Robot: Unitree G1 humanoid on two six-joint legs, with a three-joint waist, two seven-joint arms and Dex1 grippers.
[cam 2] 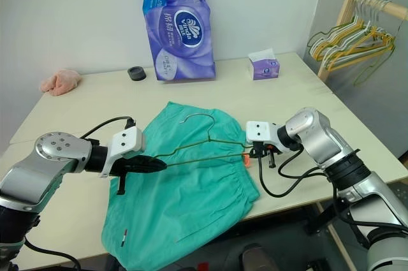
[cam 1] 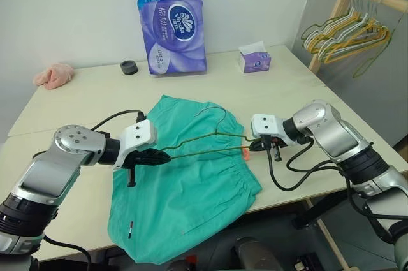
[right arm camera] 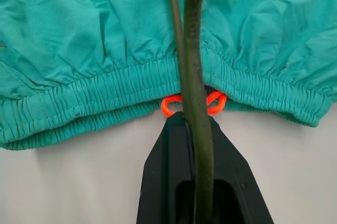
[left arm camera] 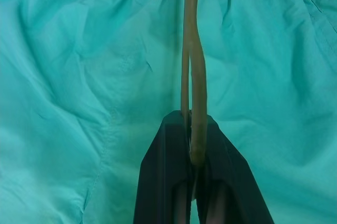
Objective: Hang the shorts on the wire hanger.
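Both grippers' fingers clamp the thin olive wire hanger (cam 1: pixel 204 140) above crumpled teal shorts (cam 1: pixel 185 201).

The wire hanger (cam 1: pixel 207 138) is held above the shorts (cam 1: pixel 185 201) on the table (cam 1: pixel 83 102), tissue pack (cam 1: pixel 172 19) behind.

Head pair looking down; wrist cameras looking in close.
Both eyes are sharing the pale wooden table (cam 1: pixel 268 73); both wrists are facing teal-green fabric shorts (left arm camera: pixel 79 76).
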